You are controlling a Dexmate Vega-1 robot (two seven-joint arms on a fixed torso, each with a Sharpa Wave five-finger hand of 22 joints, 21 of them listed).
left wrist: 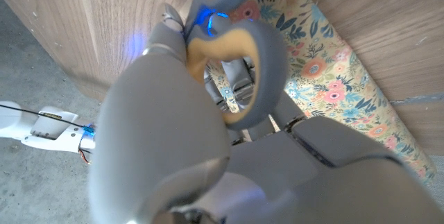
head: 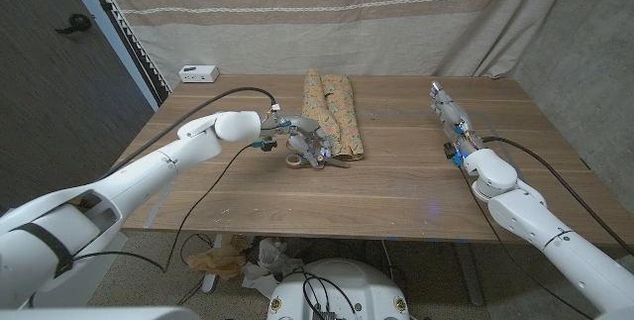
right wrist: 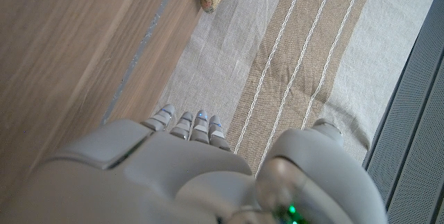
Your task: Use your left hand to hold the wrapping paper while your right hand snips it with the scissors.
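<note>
Left hand (head: 302, 142) is at the scissors (head: 315, 158) in mid-table, fingers through or against the grey and yellow handle loops; it seems to grip them, lying just beside the floral wrapping paper (head: 335, 112). Right hand (head: 451, 120) stands well apart near the right edge, fingers straight and together, holding nothing. The task wants the scissors in the right hand, so a good step, in my judgement, would be to pass them across carefully, then press the left hand on the paper. The wooden table (head: 396, 181) stands before a striped beige curtain (head: 327, 13); a small white box (head: 198, 72) sits at its far left corner
</note>
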